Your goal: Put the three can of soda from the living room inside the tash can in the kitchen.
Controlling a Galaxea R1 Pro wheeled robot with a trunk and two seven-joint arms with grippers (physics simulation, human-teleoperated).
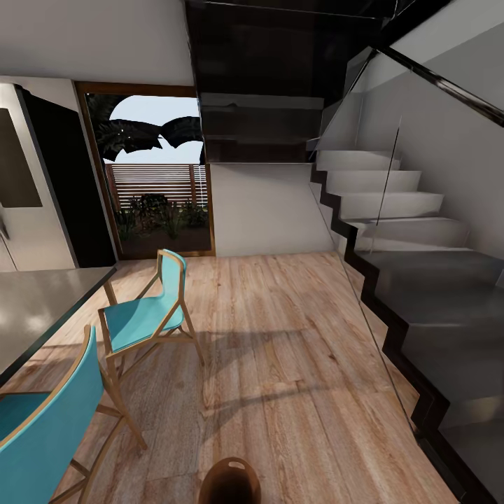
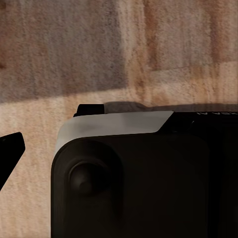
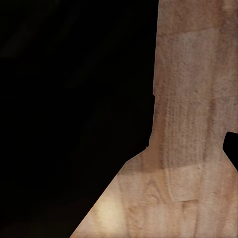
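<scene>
The tash can (image 1: 231,483), a small round brown bin with a slot handle, peeks in at the bottom middle of the head view, on the kitchen's light wood floor (image 1: 280,336). The cans of soda are out of view. In the left wrist view a dark fingertip (image 2: 11,148) of my left gripper sits at the picture's edge, beside the robot's own dark and white body (image 2: 129,178). In the right wrist view a dark fingertip (image 3: 231,148) of my right gripper sits at the edge over bare floor. Nothing is held between either pair of fingers.
A stainless fridge (image 1: 28,182) stands at the far left. A grey table (image 1: 35,308) with two teal chairs (image 1: 143,315) (image 1: 42,427) takes the left side. A glass-railed staircase (image 1: 420,280) runs along the right. A glass door (image 1: 157,175) lies ahead.
</scene>
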